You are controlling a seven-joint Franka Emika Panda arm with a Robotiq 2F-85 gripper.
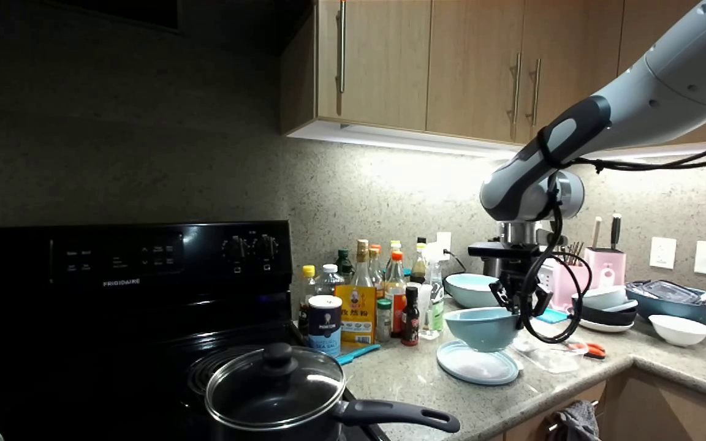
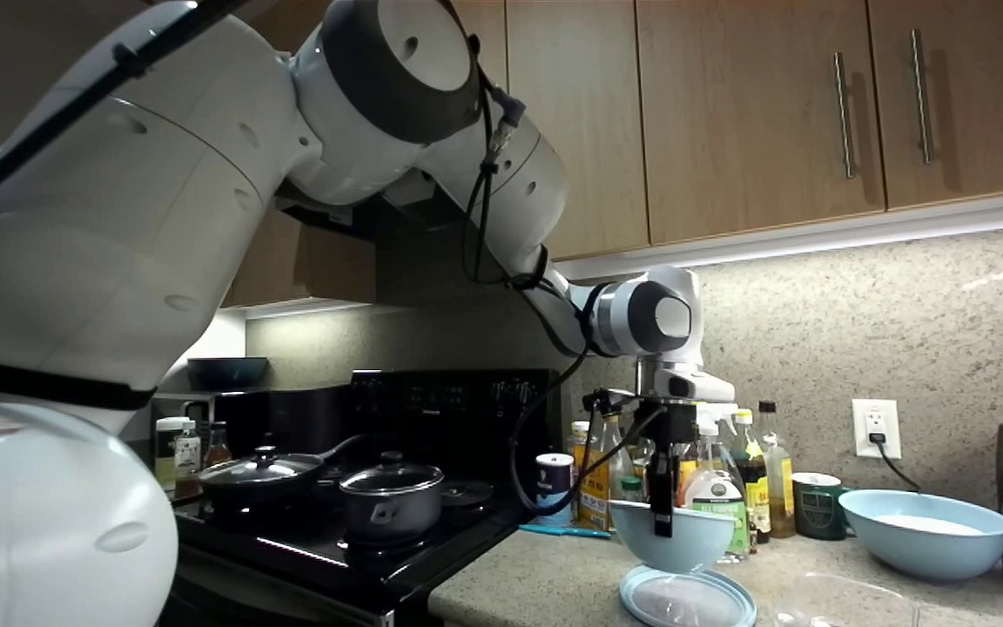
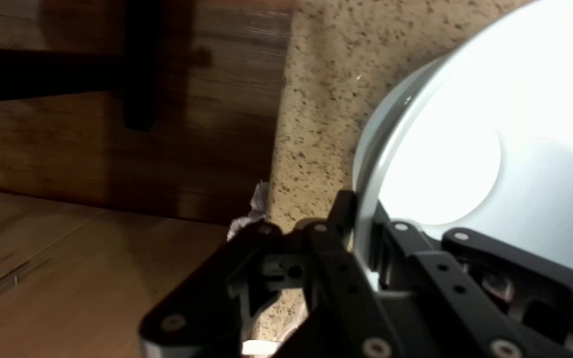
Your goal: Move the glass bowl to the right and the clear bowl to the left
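While the claw [image 3: 361, 214] is pinching its rim, the light-blue bowl [image 1: 480, 331] is hanging over the pale-blue plate [image 1: 477, 370] | wrist view is showing the bowl's inside bottom, hidden elsewhere | clear bowl [image 2: 845, 601], faint, is lying on the desk [image 1: 402, 381] right of the plate in both exterior views | an exterior view is adding a green mug [image 2: 817, 509]

Both exterior views (set back) share the counter [image 1: 402, 383].

In an exterior view, the glossy black stove control panel [image 1: 126, 269] reads "FRIGIDAIRE"; the white-lidded, two-tone blue cylindrical canister [image 1: 325, 324], "MORTON" and "SEA SALT"; the yellow rectangular packet [image 1: 356, 312], "孜然粉".
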